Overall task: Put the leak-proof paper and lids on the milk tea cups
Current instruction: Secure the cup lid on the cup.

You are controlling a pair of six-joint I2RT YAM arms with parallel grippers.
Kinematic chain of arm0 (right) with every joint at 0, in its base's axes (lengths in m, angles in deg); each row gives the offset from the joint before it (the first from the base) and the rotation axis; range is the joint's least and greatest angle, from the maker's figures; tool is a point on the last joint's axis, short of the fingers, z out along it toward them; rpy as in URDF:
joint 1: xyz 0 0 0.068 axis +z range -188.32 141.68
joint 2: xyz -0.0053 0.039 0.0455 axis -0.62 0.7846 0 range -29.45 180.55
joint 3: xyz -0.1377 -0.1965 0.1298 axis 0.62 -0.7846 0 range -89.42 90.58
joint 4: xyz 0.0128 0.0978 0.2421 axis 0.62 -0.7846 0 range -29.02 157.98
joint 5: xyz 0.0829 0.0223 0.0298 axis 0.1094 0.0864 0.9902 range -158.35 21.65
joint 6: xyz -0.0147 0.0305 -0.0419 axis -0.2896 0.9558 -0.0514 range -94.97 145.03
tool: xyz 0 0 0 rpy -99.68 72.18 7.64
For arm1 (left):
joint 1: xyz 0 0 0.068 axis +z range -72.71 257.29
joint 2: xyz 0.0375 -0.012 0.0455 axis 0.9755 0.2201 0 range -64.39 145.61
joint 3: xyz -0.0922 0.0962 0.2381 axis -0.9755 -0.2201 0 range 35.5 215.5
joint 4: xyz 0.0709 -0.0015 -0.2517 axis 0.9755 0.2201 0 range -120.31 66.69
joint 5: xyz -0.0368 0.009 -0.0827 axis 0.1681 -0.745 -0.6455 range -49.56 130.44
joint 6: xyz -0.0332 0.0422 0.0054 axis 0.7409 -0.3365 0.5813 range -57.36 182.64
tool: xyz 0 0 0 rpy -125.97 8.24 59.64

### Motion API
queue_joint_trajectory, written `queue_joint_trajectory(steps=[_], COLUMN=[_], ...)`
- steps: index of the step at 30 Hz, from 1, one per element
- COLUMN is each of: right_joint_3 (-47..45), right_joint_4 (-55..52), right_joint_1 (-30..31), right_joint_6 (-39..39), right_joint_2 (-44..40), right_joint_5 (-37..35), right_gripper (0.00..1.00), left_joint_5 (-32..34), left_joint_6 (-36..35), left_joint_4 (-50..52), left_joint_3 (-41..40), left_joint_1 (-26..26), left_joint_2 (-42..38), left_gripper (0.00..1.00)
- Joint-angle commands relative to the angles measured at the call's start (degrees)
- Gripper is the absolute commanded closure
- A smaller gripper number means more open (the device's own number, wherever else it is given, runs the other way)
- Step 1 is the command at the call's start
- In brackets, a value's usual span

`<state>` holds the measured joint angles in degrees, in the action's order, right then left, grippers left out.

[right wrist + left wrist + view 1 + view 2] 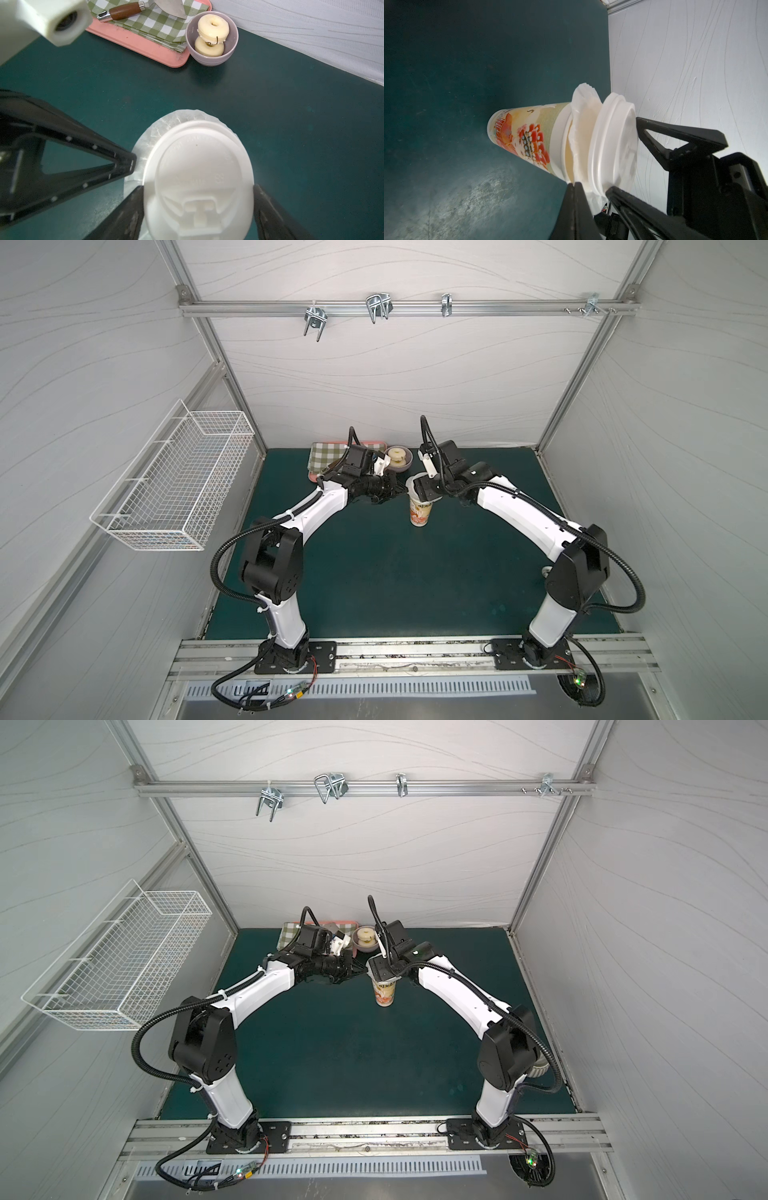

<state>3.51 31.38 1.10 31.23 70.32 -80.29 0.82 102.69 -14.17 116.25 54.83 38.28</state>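
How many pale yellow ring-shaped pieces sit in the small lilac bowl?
2: an upper pale yellow ring, resting on a lower ring, both inside the small lilac bowl. Others may hide beneath.

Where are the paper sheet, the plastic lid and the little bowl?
paper sheet [160,127]: right wrist view, crinkled edge past the lid.
plastic lid [197,162]: right wrist view, flat top.
bowl [212,61]: right wrist view, outer wall.

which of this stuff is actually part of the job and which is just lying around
job: milk tea cup, leak-proof paper, white plastic lid in right gripper
lying about: lilac bowl, pink tray, green checked cloth, wooden-handled spatula, wire basket
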Motion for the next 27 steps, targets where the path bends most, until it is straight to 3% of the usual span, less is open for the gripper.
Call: queue_joint_trajectory(steps=[1,27], right_joint_3=[-0.2,-1.1], right_joint_4=[0.0,0.4], right_joint_1=[0.4,1.2], right_joint_6=[0.2,-0.3], right_joint_2=[1.3,2.5], right_joint_5=[-0.4,-1.9], right_gripper=[0.20,0.19], left_joint_5=[0.2,0.2], left_joint_6=[-1.2,-1.9], left_joint_4=[-0.3,0.1], left_joint_3=[-0.1,-0.8], left_joint_1=[-0.3,-0.3], left_joint_2=[-0.2,1.0], left_gripper=[1.00,1.00])
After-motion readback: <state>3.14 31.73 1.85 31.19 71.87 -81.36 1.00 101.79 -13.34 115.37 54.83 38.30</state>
